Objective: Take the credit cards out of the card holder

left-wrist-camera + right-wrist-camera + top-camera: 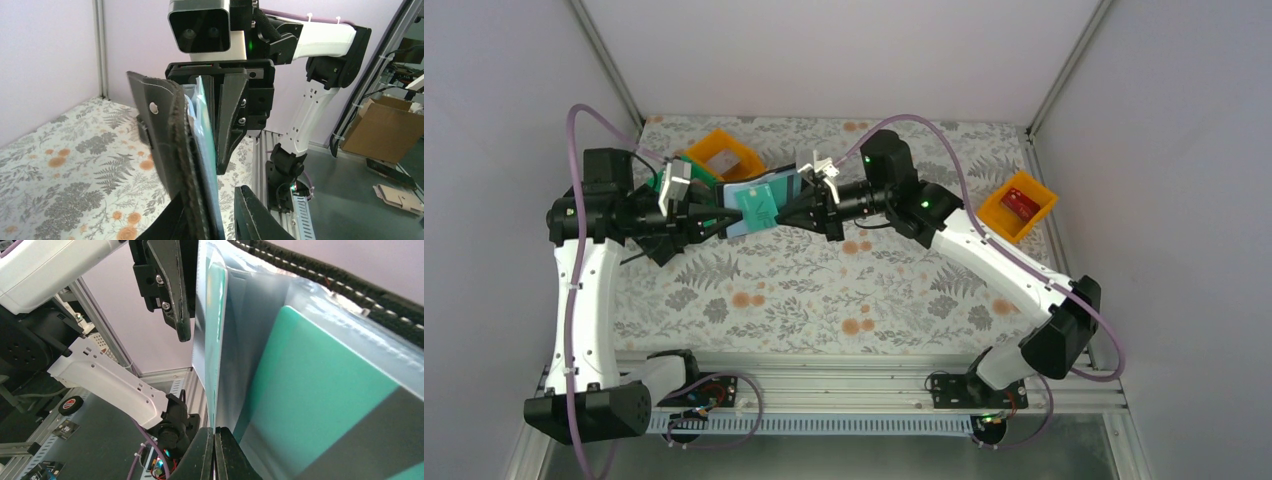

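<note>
Up at twelve o'clock, my right jaws pinch the teal card (pixel 756 207) for extraction; whether my left jaws clamp the card holder (pixel 165 150) I cannot tell, so I'd pull gently toward three o'clock.

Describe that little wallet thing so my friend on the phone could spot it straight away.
Look above the far half of the flower-patterned table, where the two arms meet. Between the left gripper and the right gripper hangs the card holder: a small black wallet, opened, grey-blue inside, with a teal card showing, unlike the rigid orange bin behind it.
</note>
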`<action>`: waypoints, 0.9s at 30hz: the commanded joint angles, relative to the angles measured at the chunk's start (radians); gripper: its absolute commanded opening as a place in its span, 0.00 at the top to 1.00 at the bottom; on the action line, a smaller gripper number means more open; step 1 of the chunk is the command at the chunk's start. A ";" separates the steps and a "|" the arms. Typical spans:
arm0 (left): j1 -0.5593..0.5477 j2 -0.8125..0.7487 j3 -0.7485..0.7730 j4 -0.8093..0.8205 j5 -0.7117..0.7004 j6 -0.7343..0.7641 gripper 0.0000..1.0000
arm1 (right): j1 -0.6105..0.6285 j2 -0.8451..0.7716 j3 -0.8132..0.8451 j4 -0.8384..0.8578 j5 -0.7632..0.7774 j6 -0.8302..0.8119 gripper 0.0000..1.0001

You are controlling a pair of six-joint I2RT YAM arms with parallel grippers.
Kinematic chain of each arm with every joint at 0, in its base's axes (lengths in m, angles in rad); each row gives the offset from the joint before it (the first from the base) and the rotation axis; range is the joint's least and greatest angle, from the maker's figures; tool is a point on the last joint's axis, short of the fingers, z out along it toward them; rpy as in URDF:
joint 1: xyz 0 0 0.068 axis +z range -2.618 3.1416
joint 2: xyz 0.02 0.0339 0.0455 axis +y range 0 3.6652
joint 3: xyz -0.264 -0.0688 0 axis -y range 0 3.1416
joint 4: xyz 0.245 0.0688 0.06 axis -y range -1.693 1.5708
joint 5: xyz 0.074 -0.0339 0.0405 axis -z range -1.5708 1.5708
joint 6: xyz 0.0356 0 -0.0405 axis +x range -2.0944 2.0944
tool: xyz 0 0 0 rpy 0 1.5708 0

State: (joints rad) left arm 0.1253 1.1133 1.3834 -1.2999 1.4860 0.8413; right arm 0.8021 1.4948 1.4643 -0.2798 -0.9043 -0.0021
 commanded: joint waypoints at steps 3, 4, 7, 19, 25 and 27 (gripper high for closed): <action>0.000 -0.009 -0.005 0.039 0.049 -0.010 0.79 | -0.013 -0.026 0.041 0.011 0.016 -0.009 0.96; 0.000 -0.008 -0.003 0.039 0.049 -0.010 0.82 | -0.012 -0.026 0.043 0.011 0.015 -0.010 0.96; 0.000 -0.006 -0.002 0.042 0.046 -0.015 0.96 | -0.013 -0.030 0.045 0.016 0.010 -0.003 0.96; 0.016 -0.009 0.006 0.056 0.035 -0.039 0.98 | -0.091 -0.086 -0.039 0.010 0.021 -0.011 0.96; 0.019 -0.004 0.005 0.057 0.039 -0.038 0.98 | -0.110 -0.110 -0.051 -0.013 0.038 -0.029 0.96; 0.020 -0.005 0.000 0.067 0.032 -0.046 0.98 | -0.123 -0.117 -0.050 -0.041 0.063 -0.044 0.96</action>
State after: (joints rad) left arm 0.1402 1.1137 1.3808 -1.2514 1.4910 0.7925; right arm 0.7017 1.4158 1.4193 -0.2962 -0.8791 -0.0158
